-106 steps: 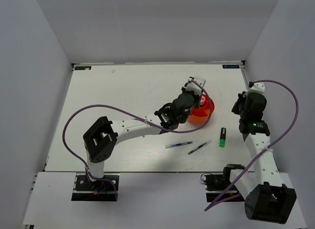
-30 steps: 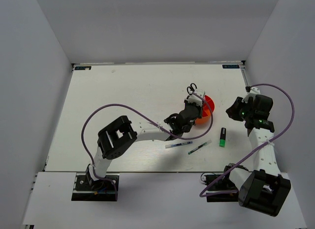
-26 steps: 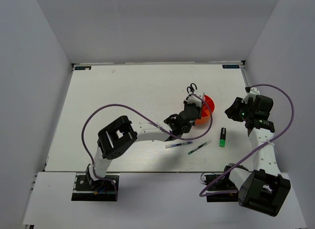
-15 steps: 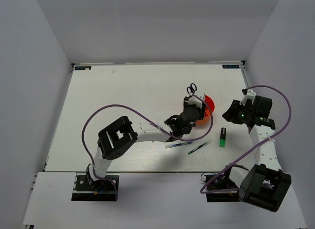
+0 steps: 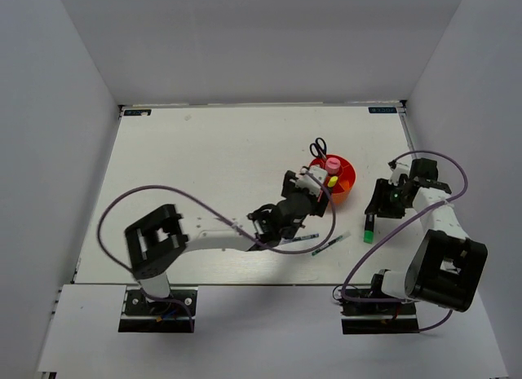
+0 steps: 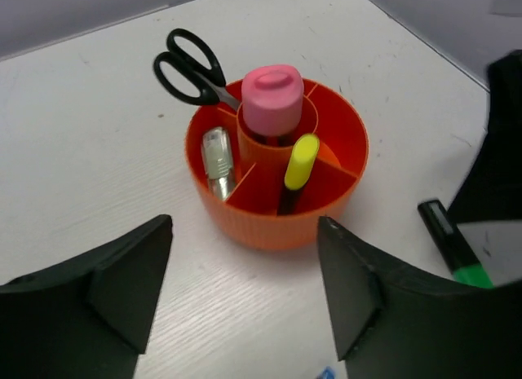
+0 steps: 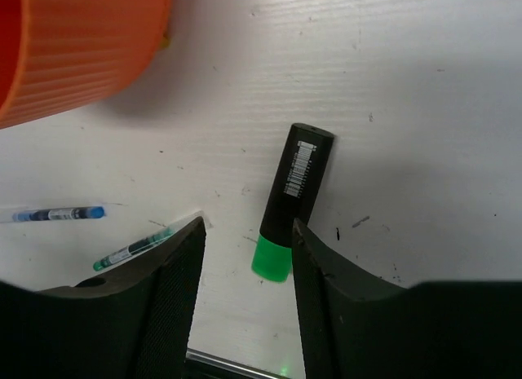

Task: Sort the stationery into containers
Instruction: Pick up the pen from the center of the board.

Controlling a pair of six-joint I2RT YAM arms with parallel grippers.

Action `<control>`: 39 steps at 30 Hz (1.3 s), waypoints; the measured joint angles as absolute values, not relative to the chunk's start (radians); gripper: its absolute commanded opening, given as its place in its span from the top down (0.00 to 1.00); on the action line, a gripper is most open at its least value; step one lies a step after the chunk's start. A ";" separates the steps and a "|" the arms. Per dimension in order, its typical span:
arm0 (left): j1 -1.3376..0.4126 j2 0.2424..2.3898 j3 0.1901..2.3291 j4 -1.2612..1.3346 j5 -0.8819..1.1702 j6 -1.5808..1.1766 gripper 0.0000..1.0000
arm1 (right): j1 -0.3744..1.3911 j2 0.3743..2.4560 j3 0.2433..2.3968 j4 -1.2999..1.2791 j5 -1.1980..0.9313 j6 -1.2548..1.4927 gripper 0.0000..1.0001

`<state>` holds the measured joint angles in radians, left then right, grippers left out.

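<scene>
We are viewing a round orange-red plastic cup (image 6: 273, 226), divided into compartments, standing on the right half of the white table (image 5: 204, 167). In its centre compartment a pink-capped brown glue tube (image 6: 273, 98) is standing upright. A yellow highlighter (image 6: 300, 160) is leaning in the near compartment, and a small silvery piece (image 6: 217, 155) is sitting in the left 1. The black-handled scissors (image 6: 189, 65) are resting blades-down in the cup, their 2 handle loops hanging over the far rim.

Near the cup, on the table, we are finding 3 loose items: a black-bodied green highlighter (image 7: 292, 201), a thin green pen (image 7: 147, 244) and a thin blue-white pen (image 7: 53, 213).

The left gripper (image 6: 245, 289) is facing the cup from the near side, its 2 fingers spread wide and holding nothing. The right gripper (image 7: 245, 297) is hanging over the green highlighter with its fingers parted on either side of the green end; we cannot tell whether they are touching it.
</scene>
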<state>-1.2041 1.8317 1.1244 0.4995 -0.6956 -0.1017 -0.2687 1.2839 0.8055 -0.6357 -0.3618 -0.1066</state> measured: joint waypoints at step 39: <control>-0.984 0.679 0.595 -0.579 -0.649 -0.593 0.01 | -0.032 1.409 0.871 -0.588 -0.109 -0.080 1.00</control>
<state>-0.9844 0.6788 0.5953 -0.5785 -0.6487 -0.5926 -0.0322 1.4090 0.8711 -0.5880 -0.1093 -0.0799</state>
